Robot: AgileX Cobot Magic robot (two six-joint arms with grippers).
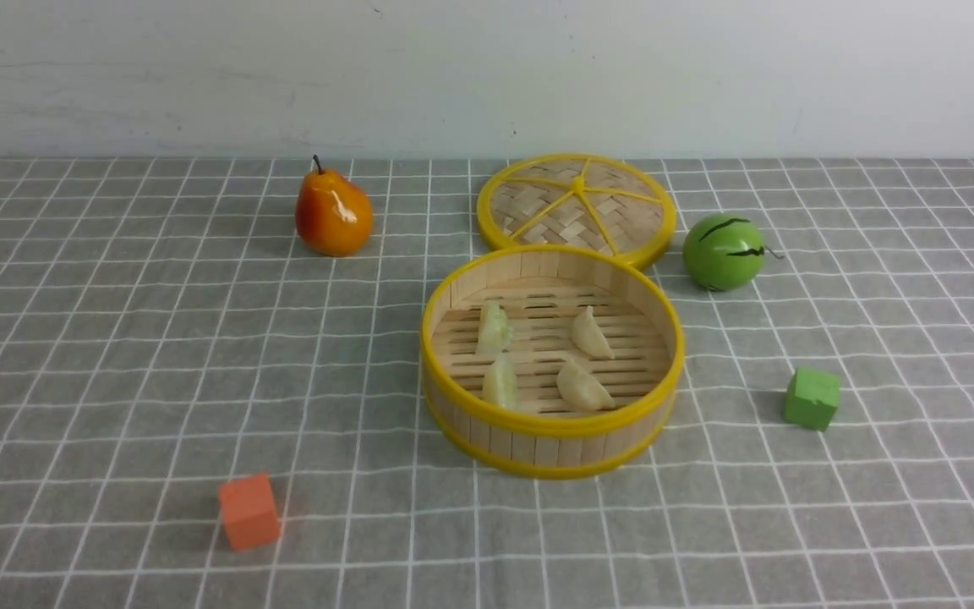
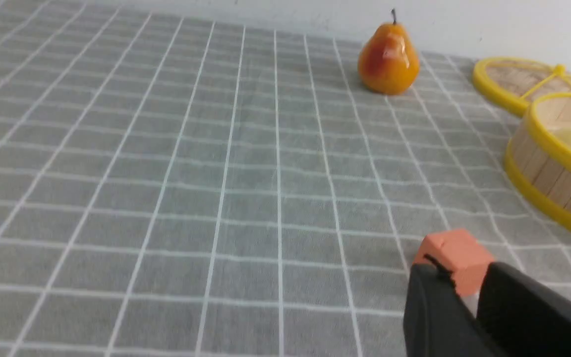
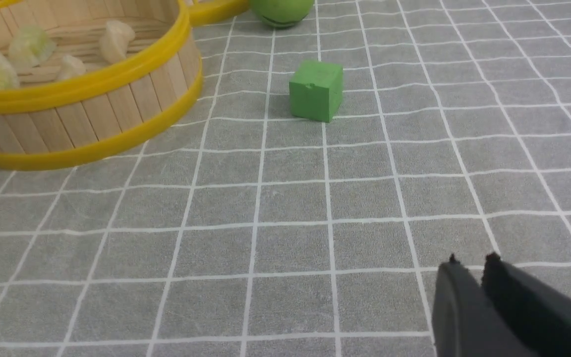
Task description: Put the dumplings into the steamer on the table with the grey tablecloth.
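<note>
Grey gridded cloth (image 1: pixel 115 338) covers the tabletop; steamer (image 1: pixel 551 431) sits centre-right with four dumplings (image 1: pixel 593 332) inside, two green left, two cream right; lid (image 1: pixel 576 207) lies behind it; left hand (image 2: pixel 464 292) slightly apart, empty; right hand (image 3: pixel 471 270) nearly together, empty.

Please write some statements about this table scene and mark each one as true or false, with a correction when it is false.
1. All four dumplings lie inside the steamer. True.
2. The woven lid covers the steamer. False: it lies flat on the tablecloth behind the steamer.
3. The green cube sits on the steamer's right. True.
4. The orange cube is inside the steamer. False: it stands on the cloth, front left.
5. The pear lies on its side. False: it stands upright.
</note>
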